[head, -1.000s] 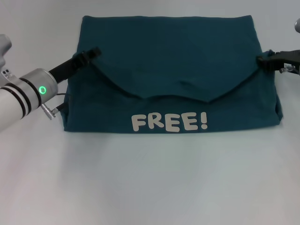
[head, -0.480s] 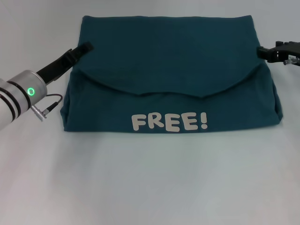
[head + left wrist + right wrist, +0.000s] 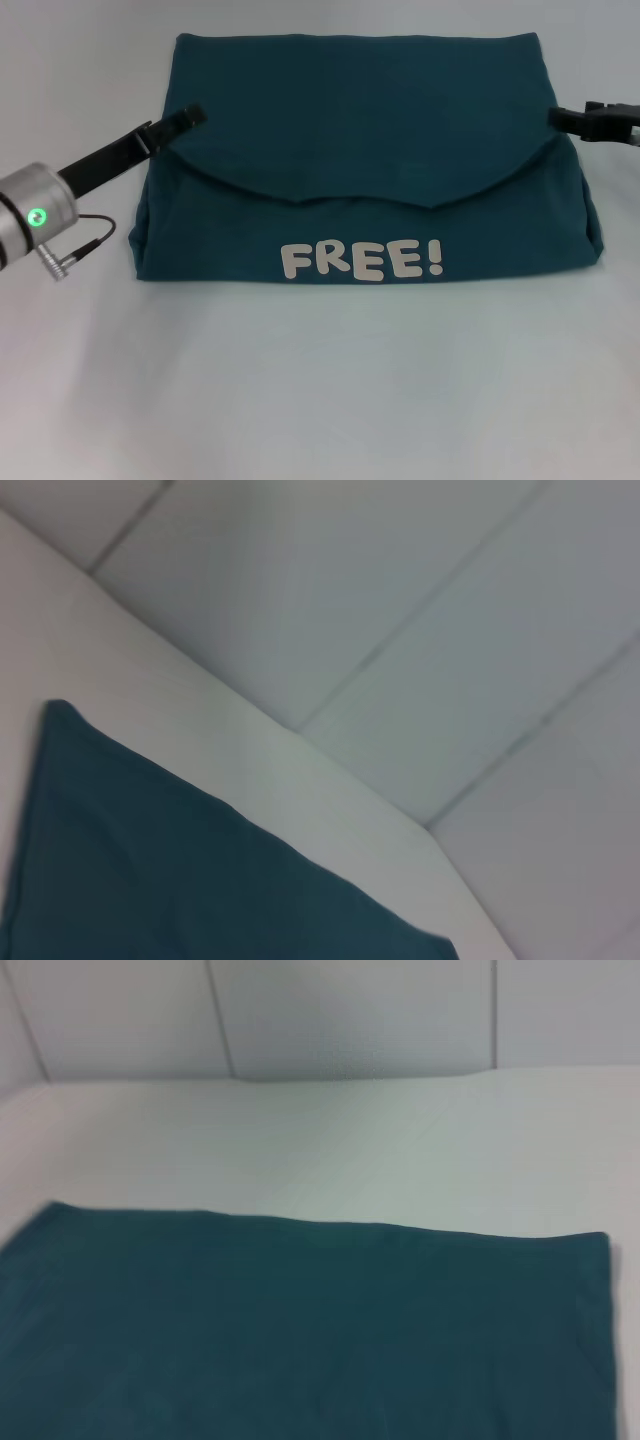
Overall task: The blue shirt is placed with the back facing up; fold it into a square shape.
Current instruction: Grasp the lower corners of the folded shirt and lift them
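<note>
The blue shirt (image 3: pixel 360 120) lies flat on the white table (image 3: pixel 320 390), folded into a wide rectangle. A curved flap is folded down over its middle, and white "FREE!" lettering (image 3: pixel 360 261) shows along the near edge. My left gripper (image 3: pixel 192 116) is at the shirt's left edge, where the flap begins. At the right edge, beside the flap's other end, is my right gripper (image 3: pixel 562 118). Only plain teal cloth of the shirt (image 3: pixel 150 870) (image 3: pixel 300 1330) appears in both wrist views.
Bare white tabletop (image 3: pixel 80 380) surrounds the shirt, with wide room in front. A cable and plug (image 3: pixel 70 250) hang from my left wrist just left of the shirt. A pale tiled wall (image 3: pixel 400 590) (image 3: pixel 350 1010) rises behind the table's far edge.
My left arm has drawn back toward the left, its gripper staying near the flap's left end. The right gripper rose slightly, then settled at the right edge. The flap lies flatter.
</note>
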### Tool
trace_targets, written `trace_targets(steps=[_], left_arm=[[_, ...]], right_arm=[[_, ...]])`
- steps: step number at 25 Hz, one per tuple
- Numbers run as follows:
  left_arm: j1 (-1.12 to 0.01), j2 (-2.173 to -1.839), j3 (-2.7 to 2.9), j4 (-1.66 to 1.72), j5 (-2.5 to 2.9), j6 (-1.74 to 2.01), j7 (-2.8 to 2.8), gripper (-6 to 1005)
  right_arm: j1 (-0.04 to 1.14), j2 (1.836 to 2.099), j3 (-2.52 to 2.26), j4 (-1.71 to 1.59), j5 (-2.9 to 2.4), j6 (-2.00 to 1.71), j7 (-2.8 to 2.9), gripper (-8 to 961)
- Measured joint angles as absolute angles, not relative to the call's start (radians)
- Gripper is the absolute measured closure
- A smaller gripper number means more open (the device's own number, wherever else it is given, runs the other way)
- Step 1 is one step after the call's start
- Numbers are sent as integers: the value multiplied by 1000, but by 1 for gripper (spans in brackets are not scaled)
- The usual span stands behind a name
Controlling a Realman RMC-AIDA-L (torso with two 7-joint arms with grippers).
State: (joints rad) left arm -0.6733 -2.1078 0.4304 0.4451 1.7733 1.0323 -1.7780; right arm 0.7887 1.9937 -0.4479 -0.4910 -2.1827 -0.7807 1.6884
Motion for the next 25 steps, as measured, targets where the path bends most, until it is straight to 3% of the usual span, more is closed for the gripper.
trace_targets(steps=[8, 14, 25], left_arm=[[-563, -2108, 523, 571, 1788, 1139, -1795, 172], [-487, -2110, 528, 655, 1842, 1192, -1773, 173], [-460, -2123, 542, 669, 1992, 1153, -1717, 175]], right_arm=[[681, 1991, -446, -621, -2182, -1096, 1892, 336], [633, 1967, -452, -637, -2190, -1231, 1999, 338], [614, 1954, -454, -638, -2194, -1266, 2071, 345]])
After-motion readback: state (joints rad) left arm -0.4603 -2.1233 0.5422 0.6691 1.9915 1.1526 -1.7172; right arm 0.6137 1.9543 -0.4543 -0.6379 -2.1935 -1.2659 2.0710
